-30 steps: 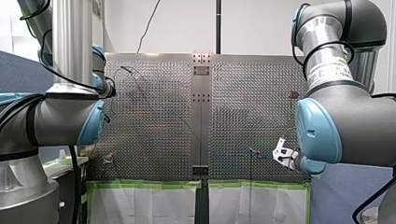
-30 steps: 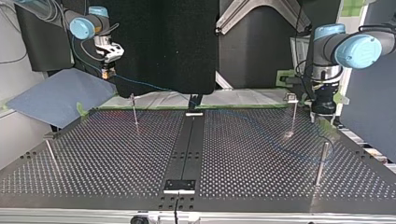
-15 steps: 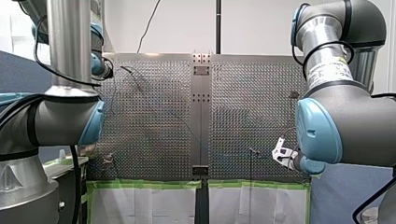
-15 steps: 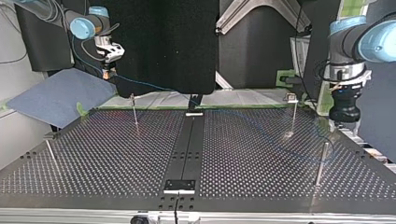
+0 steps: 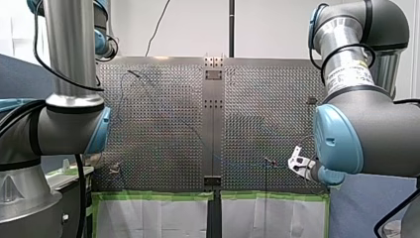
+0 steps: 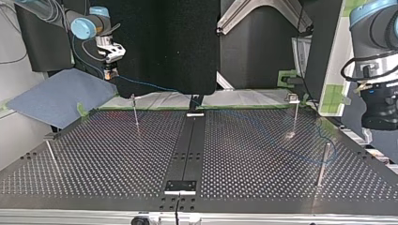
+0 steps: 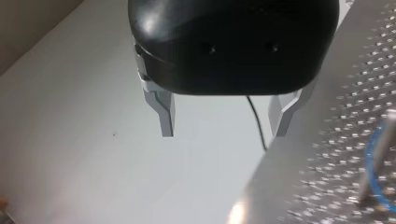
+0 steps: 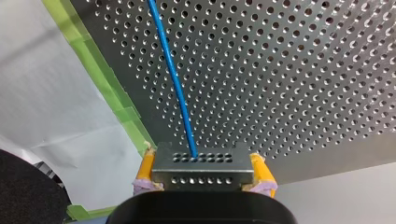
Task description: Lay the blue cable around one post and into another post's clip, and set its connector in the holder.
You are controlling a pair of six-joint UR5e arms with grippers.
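Observation:
The thin blue cable (image 6: 151, 86) runs from my right gripper (image 6: 110, 71) down across the perforated table (image 6: 117, 159) and loops round the short post (image 6: 322, 164) at the top view's right. My right gripper (image 8: 203, 182) has its yellow pads shut on the metal connector (image 8: 202, 169), from which the blue cable (image 8: 172, 79) leads out over the table. My left gripper (image 7: 222, 127) hangs open with nothing between its metal fingers, beside the table's edge and above the looped cable (image 7: 373, 172). In the top view its black body (image 6: 379, 110) is raised at the right edge.
Thin posts stand at the top view's left (image 6: 135, 112) and far left (image 6: 50, 153), and one with a clip on top (image 6: 294, 115) at the right. A bracket (image 6: 179, 186) sits on the centre strip near the front edge. Green tape (image 8: 109, 88) lines the table's edge.
My left arm has lifted and swung toward the top view's right edge, away from the clip post and the looped cable. My right arm stays still with the connector.

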